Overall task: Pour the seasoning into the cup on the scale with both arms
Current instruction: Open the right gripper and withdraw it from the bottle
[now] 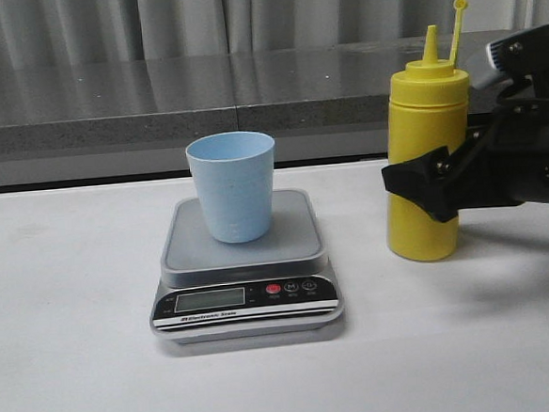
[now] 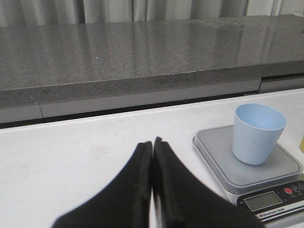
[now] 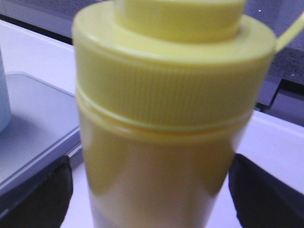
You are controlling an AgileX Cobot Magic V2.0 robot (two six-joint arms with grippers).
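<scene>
Seasoning: we see the yellow bottle (image 1: 426,158) upright on the white table (image 1: 68,352), to the right of the scale, its tethered cap (image 1: 459,5) off the nozzle and sticking up.
Right gripper (image 1: 422,184): its fingers are spread either side of the bottle's body; in the right wrist view both pads show with a gap between each and the bottle, so we judge nothing is pinched yet.
Step in hand: closing on the bottle; we should centre the body between the pads, grip below the ribbed collar (image 3: 171,90) and squeeze gently, since a soft bottle may spurt.
Cup (image 1: 233,185): pale blue, upright on the scale (image 1: 244,265), mouth open; the pour must arc leftwards to it.
Left gripper (image 2: 152,180): fingers pressed together, holding nothing, hovering over bare table left of the scale; we might use it to steady the cup.
</scene>
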